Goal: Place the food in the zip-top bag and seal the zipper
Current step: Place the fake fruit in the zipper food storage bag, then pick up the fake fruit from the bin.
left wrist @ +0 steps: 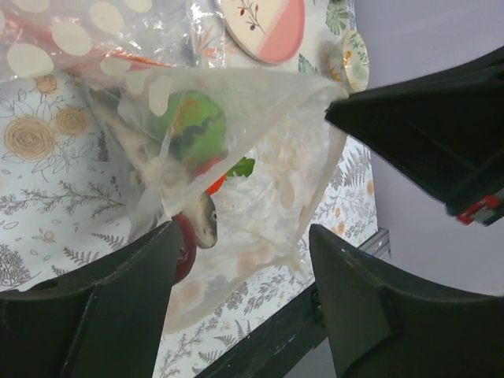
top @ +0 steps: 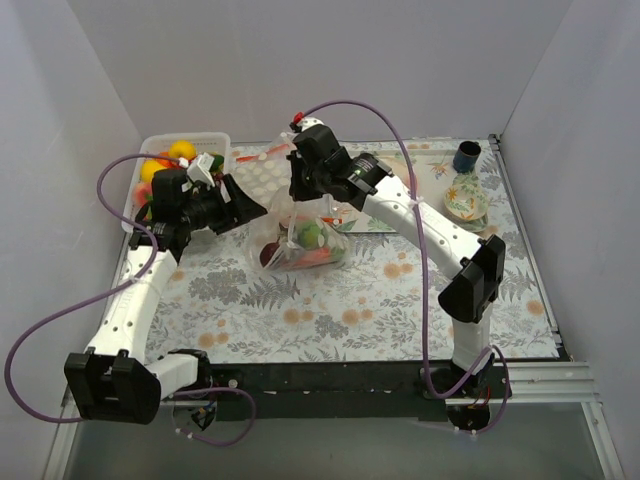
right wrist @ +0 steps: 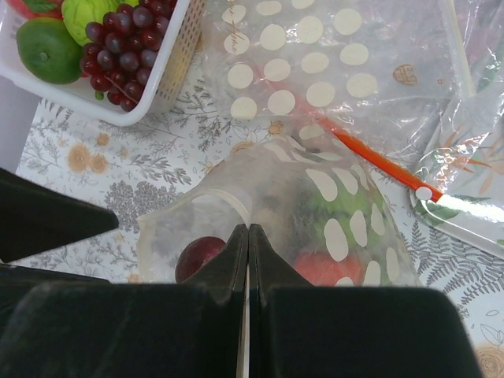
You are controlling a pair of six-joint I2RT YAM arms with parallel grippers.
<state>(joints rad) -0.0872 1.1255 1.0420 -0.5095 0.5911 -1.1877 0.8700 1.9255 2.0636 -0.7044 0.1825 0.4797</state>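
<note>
The zip-top bag (top: 300, 245) stands on the flowered table, held up by its top edge. My right gripper (top: 297, 207) is shut on that edge (right wrist: 248, 228). Inside the bag lie a green striped round (left wrist: 189, 126), a grey fish (left wrist: 206, 223), a dark red round (right wrist: 197, 256) and a red piece (right wrist: 335, 268). A red zipper strip (right wrist: 378, 161) runs just behind the held bag. My left gripper (top: 240, 205) is open and empty, to the left of the bag, its jaws apart in front of the bag's side (left wrist: 240, 236). More food, purple grapes (right wrist: 118, 39) and a green round (right wrist: 47, 51), fills the white basket (top: 215, 140).
A flat dotted plastic sheet (top: 262, 177) lies behind the bag, next to the basket. A patterned dish (top: 465, 200) and a dark blue cup (top: 466, 156) stand at the back right. A pink and white plate (left wrist: 264, 27) lies beyond the bag. White walls close in three sides.
</note>
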